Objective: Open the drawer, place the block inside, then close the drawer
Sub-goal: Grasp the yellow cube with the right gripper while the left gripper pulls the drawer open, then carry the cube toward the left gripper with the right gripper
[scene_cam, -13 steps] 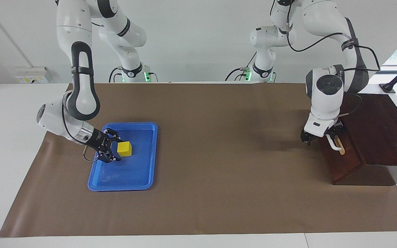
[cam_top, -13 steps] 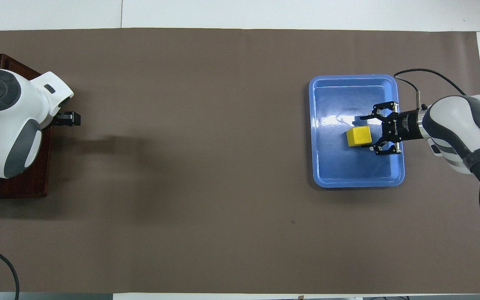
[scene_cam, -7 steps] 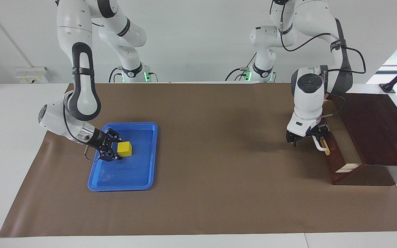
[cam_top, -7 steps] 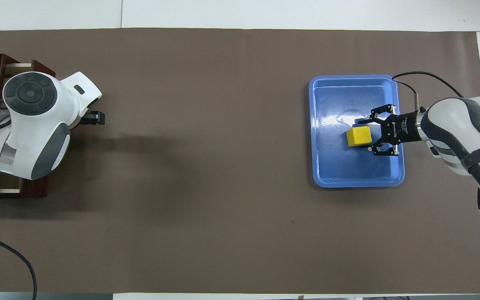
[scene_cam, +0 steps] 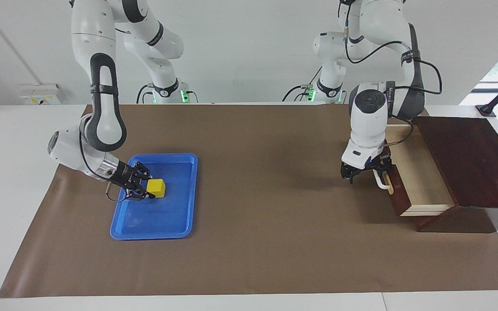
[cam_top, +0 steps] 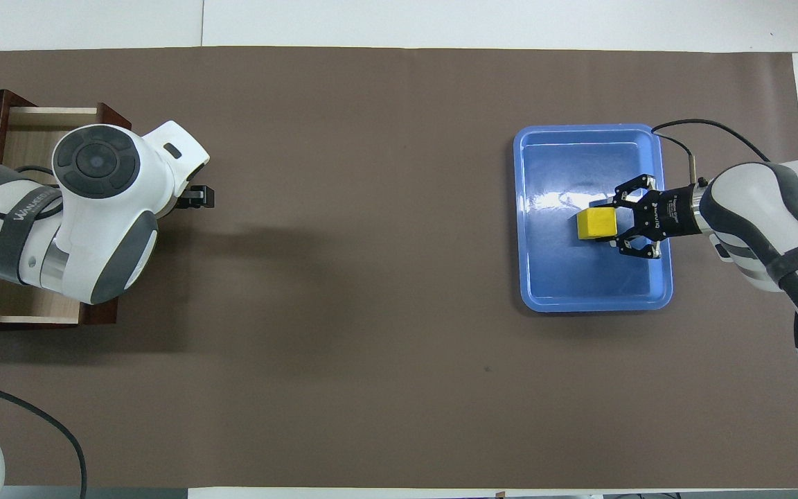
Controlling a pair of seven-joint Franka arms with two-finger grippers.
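Note:
The yellow block [scene_cam: 157, 186] [cam_top: 595, 224] rests in the blue tray [scene_cam: 158, 220] [cam_top: 579, 287] at the right arm's end of the table. My right gripper [scene_cam: 148, 187] [cam_top: 607, 223] lies low over the tray, shut on the block from both sides. At the left arm's end, the drawer [scene_cam: 422, 172] [cam_top: 28, 135] stands pulled well out of the dark cabinet [scene_cam: 469, 160], its pale inside showing. My left gripper [scene_cam: 365, 173] hangs in front of the drawer, open, its fingers straddling the white handle [scene_cam: 381, 181]. In the overhead view the left wrist hides the handle.
A brown mat [scene_cam: 266, 224] covers the table between the tray and the drawer, with white table edge around it. A cable [cam_top: 39, 430] trails near the robots at the left arm's end. A black stand [scene_cam: 497, 101] sits beside the cabinet.
My left gripper has drawn the drawer out toward the middle of the table, baring its pale inside. My right gripper's fingers have closed in onto the block, which stays in the tray.

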